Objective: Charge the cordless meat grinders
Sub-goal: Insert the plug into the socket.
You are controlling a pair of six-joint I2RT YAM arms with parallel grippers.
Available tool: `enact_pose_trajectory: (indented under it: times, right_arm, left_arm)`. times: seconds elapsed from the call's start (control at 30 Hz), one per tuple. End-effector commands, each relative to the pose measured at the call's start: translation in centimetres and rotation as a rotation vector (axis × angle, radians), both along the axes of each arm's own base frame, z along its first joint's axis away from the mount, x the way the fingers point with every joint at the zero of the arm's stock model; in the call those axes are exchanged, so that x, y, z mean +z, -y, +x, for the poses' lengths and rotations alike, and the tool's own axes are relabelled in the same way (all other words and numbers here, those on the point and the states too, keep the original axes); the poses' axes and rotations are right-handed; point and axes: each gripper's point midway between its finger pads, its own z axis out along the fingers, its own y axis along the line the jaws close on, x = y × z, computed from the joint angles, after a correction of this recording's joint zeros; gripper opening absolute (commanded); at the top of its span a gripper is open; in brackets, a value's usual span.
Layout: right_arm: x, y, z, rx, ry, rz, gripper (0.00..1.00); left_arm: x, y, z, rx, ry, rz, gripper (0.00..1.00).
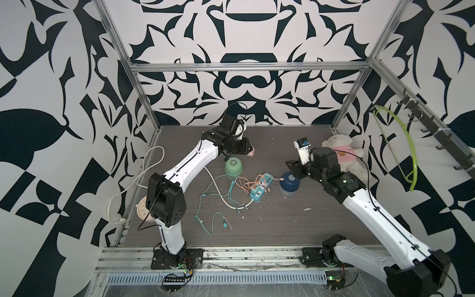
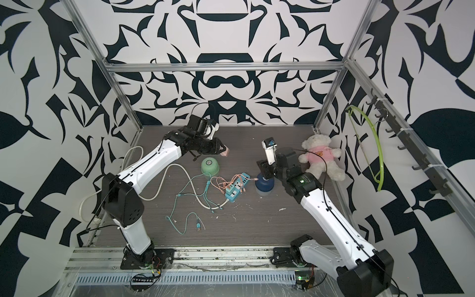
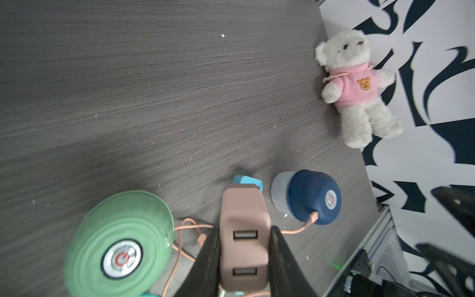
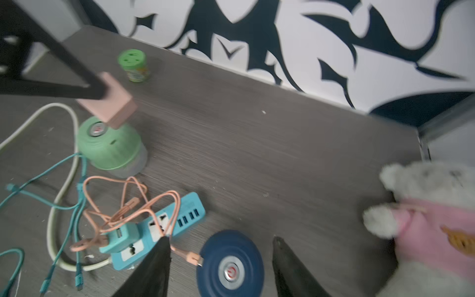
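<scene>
**Blue grinder on its cable as pink charger hangs aloft**

The left gripper [image 3: 243, 231] is clamped on a dusty-pink plastic USB charger block [image 3: 243, 213]. Its two black fingers press against the block's long sides, and two USB ports face the wrist camera. The block hangs in the air close to the silver button of the mint-green dome-shaped cordless meat grinder [image 1: 233, 165]. That grinder stands upright on its clear base at mid-table, toward the back, on the left arm's side.

The dark-blue dome-shaped cordless meat grinder [image 1: 289, 182] stands upright to the right of it, near one end of a light-blue power strip [image 1: 259, 190]. The plug of a peach-coloured charging cable [image 3: 312, 218] is seated in its side. The right gripper [image 4: 220, 240] hovers over this blue grinder with its jaws spread wide, one finger on each side of the dome and neither visibly touching it.

The peach cable loops in a tangle across the power strip, where a teal charger block [image 4: 119, 236] sits plugged in. Teal cables [image 1: 225, 227] and a thick white cord [image 4: 75, 133] trail over the grey wood-grain table [image 1: 282, 226]. A white teddy bear in a pink sweater [image 1: 339, 154] lies against the right wall. A small jar with a bright-green lid [image 4: 133, 65] stands near the back wall.
</scene>
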Motion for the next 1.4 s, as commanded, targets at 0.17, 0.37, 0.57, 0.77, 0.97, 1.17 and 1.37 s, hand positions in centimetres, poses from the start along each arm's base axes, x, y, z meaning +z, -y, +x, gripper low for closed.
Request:
enact_pose_trajectory:
  times: [0.17, 0.37, 0.57, 0.77, 0.97, 1.17, 1.37]
  right_arm:
    - [-0.6, 2.5, -1.2, -0.181, -0.135, 0.13, 0.56]
    - [-0.8, 2.8, -1.1, -0.195, -0.141, 0.133, 0.55]
    - [-1.0, 2.8, -1.1, -0.197, -0.145, 0.134, 0.55]
    - [-1.4, 2.7, -1.2, -0.192, -0.157, 0.137, 0.54]
    - [-1.5, 2.9, -1.6, -0.196, -0.156, 0.136, 0.54]
    - [-1.7, 3.0, -1.8, -0.199, -0.157, 0.138, 0.54]
    - [-1.7, 3.1, -2.1, -0.202, -0.16, 0.134, 0.54]
  left_arm:
    - [-5.5, 1.8, -2.2, -0.195, -0.055, 0.217, 0.0]
    - [-6.7, 4.4, -4.2, -0.294, -0.064, 0.246, 0.0]
    - [-8.8, 5.4, -5.3, -0.316, -0.061, 0.301, 0.0]
    - [-9.7, 6.1, -5.5, -0.313, -0.072, 0.283, 0.0]
    - [-10.0, 5.4, -7.3, -0.337, -0.117, 0.307, 0.0]
    - [-10.9, 4.3, -8.5, -0.344, -0.15, 0.342, 0.0]
    - [-10.8, 4.0, -8.3, -0.328, -0.141, 0.357, 0.0]
